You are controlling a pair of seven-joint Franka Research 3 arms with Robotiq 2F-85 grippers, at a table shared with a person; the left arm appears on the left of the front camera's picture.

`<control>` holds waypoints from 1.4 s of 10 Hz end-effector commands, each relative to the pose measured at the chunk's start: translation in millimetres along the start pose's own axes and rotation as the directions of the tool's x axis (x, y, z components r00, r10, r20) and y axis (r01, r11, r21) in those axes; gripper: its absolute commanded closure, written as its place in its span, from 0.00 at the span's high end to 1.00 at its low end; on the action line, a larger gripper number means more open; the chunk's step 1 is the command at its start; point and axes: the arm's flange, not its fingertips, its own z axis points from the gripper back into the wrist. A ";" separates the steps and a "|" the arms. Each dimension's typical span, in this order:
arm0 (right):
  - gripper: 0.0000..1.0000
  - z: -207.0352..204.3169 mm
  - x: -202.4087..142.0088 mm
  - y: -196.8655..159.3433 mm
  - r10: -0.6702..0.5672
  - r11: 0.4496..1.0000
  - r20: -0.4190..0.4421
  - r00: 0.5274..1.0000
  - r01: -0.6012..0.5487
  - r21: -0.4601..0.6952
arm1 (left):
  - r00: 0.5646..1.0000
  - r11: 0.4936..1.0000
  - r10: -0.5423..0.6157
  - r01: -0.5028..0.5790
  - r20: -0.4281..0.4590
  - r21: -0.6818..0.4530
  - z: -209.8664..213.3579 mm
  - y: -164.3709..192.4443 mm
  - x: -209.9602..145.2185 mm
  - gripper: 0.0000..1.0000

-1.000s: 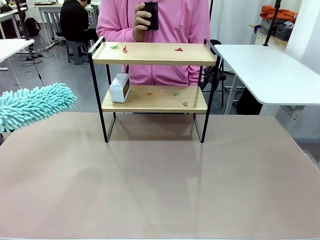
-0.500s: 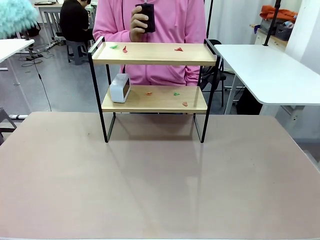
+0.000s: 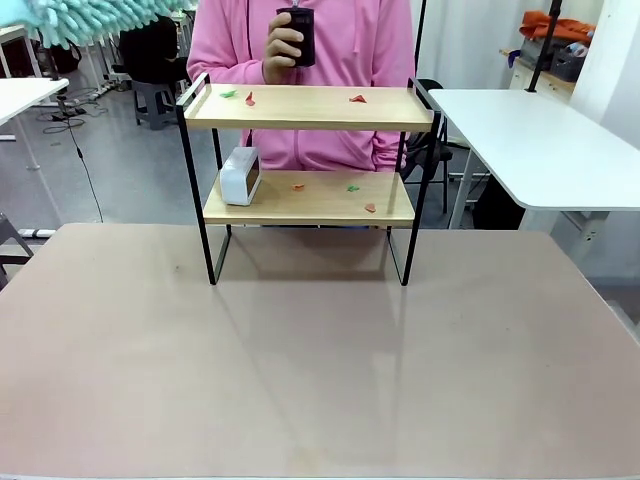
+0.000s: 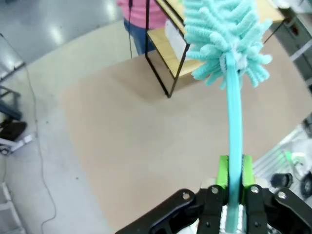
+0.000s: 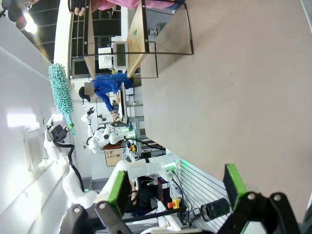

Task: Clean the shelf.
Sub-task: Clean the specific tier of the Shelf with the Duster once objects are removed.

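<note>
My left gripper is clamped tight on the thin teal handle of a duster, green pads pressed against the handle on both sides. From the wrist I'm looking up that handle to the fluffy teal head, which hangs over the near end of the shelf in this view. From the front, the duster's head sits high in the top-left corner, well above the table and off to the left of the shelf, not touching it.

My right gripper is spread wide with nothing between the pads. It hovers above the bare brown tabletop, with the shelf far off at the top of its view.

The shelf stands upright at the far side of the table, roughly in the middle, black legs planted on the tabletop. On the top board I see a green scrap and a red scrap near the left rail, and another red scrap toward the right. On the lower board, a small white device stands at the left end, with a few more red and green bits scattered to its right.

Behind the shelf is a person in a pink top, one hand raised, holding a dark cup-like object above the top board.
</note>
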 end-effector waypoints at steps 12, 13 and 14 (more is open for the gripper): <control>1.00 1.6 -0.6 0.5 0.030 1.000 -0.008 1.000 -0.030 0.002 | 0.964 0.934 0.265 -0.249 -0.028 0.255 -88.4 -41.8 38.9 0.00; 1.00 1.6 -0.6 0.5 0.030 1.000 -0.008 1.000 -0.030 0.002 | 0.968 0.939 0.246 -0.225 -0.049 0.260 -99.4 -50.1 41.2 0.00; 1.00 1.6 -0.6 0.5 0.030 1.000 -0.008 1.000 -0.030 0.002 | 0.972 0.942 0.232 -0.219 -0.022 0.256 -105.3 -55.4 43.7 0.00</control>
